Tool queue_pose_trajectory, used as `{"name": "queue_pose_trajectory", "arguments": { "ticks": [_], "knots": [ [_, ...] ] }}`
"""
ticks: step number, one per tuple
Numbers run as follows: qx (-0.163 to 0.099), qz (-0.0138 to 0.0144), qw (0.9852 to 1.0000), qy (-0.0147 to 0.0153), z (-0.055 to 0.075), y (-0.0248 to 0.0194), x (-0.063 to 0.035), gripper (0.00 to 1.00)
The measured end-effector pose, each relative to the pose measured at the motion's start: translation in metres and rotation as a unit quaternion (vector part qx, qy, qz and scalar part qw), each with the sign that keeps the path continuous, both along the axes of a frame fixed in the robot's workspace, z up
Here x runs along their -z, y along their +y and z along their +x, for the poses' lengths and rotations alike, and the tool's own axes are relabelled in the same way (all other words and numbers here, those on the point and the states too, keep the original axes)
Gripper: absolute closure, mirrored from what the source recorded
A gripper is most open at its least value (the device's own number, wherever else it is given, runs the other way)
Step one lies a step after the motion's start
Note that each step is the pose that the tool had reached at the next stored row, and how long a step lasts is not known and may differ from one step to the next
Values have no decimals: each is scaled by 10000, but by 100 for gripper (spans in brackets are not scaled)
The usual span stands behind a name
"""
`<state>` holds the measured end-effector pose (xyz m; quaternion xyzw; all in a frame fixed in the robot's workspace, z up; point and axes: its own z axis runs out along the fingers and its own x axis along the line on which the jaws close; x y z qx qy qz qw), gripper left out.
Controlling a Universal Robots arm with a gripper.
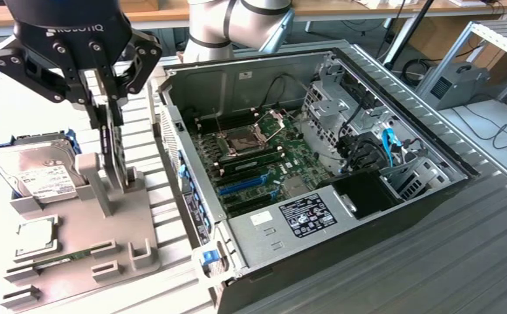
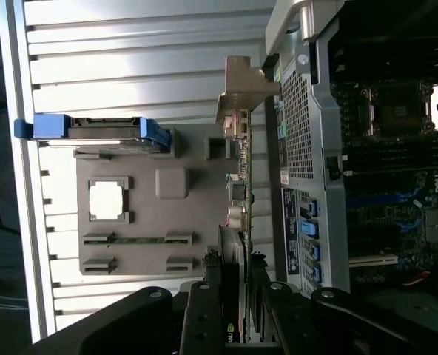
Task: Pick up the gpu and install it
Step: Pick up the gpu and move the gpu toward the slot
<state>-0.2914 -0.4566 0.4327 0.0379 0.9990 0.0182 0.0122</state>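
So, OP here: where's the gpu [image 1: 114, 157], and is it grabbed?

Reply: upper left of the exterior frame, held on edge above the gray holder [image 1: 87, 229]. Its long axis runs parallel to the case [image 1: 179, 150] wall just beside it. Fingers [image 2: 204, 318] reach down from above, one each side, partly open. They're actually pinching it. Straight up looks free. The case opening is toward the exterior view's right, the hard drive [image 1: 39, 167] toward its left.
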Motion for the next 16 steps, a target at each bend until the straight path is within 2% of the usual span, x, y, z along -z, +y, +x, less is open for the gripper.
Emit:
{"name": "queue_pose_trajectory", "arguments": {
  "ticks": [11, 16],
  "knots": [
    [0, -1, 10000, 1, 2, 0, -25, 74],
    [0, 0, 10000, 0, 67, 0, -24, 74]
  ]
}}
